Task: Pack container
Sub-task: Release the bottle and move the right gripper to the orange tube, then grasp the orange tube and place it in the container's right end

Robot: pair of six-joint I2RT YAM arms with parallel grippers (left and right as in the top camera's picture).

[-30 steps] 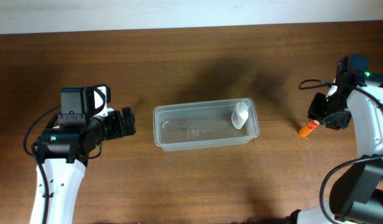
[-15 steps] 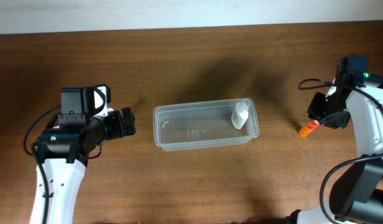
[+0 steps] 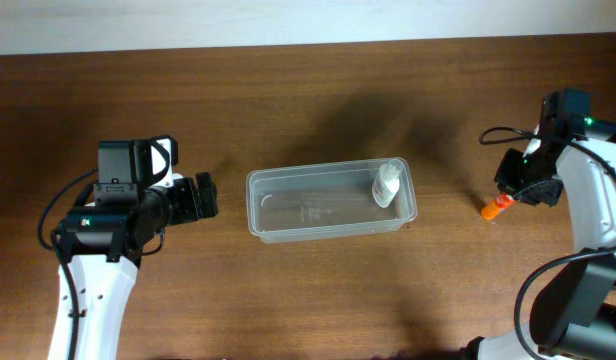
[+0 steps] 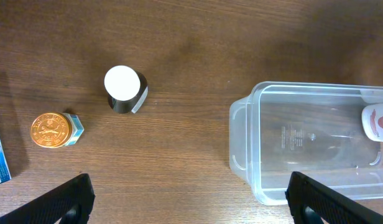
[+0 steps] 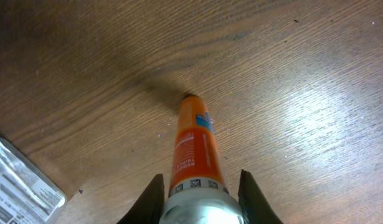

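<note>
"Well, where does the container [image 3: 331, 200] sit?"

"In the middle of the desk [image 3: 308, 100], between the two arms, its long side running left to right. A small white bottle [image 3: 388, 185] lies inside at its right end."

"And the right claw [image 5: 201, 199]?"

"Clenched on an orange tube [image 5: 194, 146], well apart from the container on its right. The wrist view shows one finger on each side of the tube's silvery end, and the orange tip points down toward the wood."

"The left claw [image 4: 191, 205]?"

"Released, its fingers [image 4: 73, 199] spread wide, hanging just left of the container. Its camera shows a dark bottle [image 4: 124, 89] with a white cap standing upright. Farther left lies a gold-topped piece [image 4: 53, 129] with a pale blue side."
</note>
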